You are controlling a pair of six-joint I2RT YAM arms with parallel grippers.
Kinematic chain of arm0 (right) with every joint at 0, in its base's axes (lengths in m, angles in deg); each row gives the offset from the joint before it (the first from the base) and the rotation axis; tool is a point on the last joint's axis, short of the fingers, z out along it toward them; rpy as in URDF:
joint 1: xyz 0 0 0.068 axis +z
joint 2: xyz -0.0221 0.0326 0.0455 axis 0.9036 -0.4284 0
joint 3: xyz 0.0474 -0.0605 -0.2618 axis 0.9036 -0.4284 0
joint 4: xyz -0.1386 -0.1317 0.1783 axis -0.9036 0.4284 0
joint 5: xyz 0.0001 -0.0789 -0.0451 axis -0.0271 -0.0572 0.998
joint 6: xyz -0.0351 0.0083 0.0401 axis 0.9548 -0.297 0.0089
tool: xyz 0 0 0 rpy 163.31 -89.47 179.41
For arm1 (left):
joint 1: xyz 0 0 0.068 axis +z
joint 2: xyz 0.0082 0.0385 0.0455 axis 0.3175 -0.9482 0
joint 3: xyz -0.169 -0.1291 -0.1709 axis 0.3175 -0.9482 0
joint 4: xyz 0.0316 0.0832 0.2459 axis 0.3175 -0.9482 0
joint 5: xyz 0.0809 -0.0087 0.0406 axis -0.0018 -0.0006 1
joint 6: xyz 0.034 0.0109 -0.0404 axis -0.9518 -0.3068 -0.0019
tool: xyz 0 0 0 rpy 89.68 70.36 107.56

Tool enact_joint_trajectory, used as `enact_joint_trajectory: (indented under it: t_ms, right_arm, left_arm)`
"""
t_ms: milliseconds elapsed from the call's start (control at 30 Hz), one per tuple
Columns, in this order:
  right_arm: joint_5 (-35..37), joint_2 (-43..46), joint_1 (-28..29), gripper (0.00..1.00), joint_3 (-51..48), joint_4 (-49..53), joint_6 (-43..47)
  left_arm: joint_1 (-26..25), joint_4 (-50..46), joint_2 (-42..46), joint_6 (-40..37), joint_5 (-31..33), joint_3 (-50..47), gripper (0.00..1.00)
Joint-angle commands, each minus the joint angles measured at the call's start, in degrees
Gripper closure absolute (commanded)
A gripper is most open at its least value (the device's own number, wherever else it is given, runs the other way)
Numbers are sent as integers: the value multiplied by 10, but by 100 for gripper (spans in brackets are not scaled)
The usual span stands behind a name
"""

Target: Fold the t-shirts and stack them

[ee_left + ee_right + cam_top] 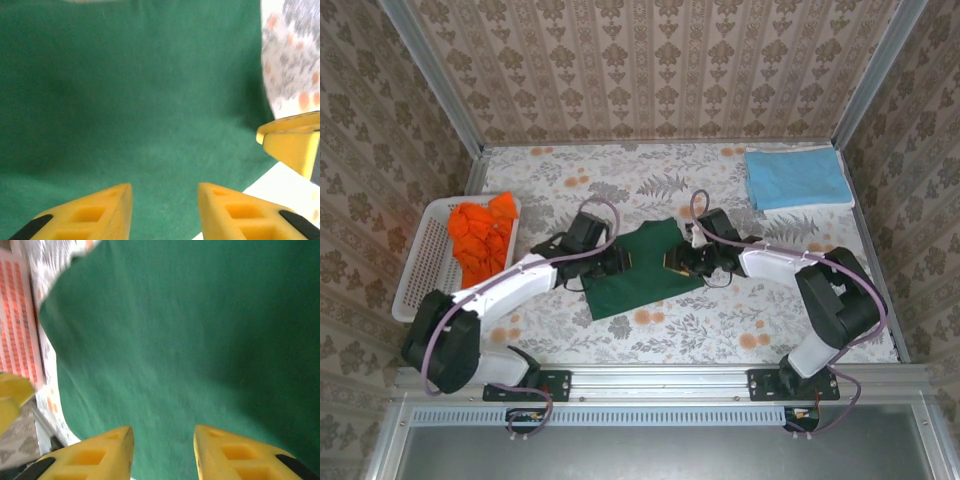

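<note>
Green cloth t-shirt [642, 270], dark in tone, lies folded flat at the middle of the floral-patterned desk [720, 335], top view. Left pincer [620, 262] sits at its left edge and right pincer [672, 262] at its right edge, tips facing each other. Light blue cloth t-shirt [796, 178] is folded at the far right corner. Bright orange t-shirts [482, 232] are heaped in a white plastic lattice basket [415, 280] on the left.

Left wrist view: left pincer [165, 192] spread, nothing between its fingers, green cloth below.

Right wrist view: right pincer [163, 435] spread, empty, green cloth below. Contact with the cloth: cannot tell.
</note>
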Motion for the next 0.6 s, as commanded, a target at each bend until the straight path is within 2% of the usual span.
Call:
enact_joint_trajectory:
  t_ms: [0,67,200,333,467,567]
  right_arm:
    - [-17,-10,0,65,-22,-23,-26]
    - [1,-23,0,66,-31,-8,-20]
    - [42,-35,-4,66,-46,20,-12]
    - [70,-30,-18,60,-83,-4,-26]
    - [72,-19,-34,56,-99,-17,-36]
    - [58,17,-30,50,-95,-27,-46]
  left_arm:
    - [-13,23,-26,41,-22,-40,63]
    - [-19,38,-21,58,-8,-80,63]
    - [-22,-5,0,63,47,-131,63]
    - [-21,-30,51,71,90,-177,62]
    - [-16,-89,110,73,137,-179,58]
    - [5,-114,141,54,131,-159,53]
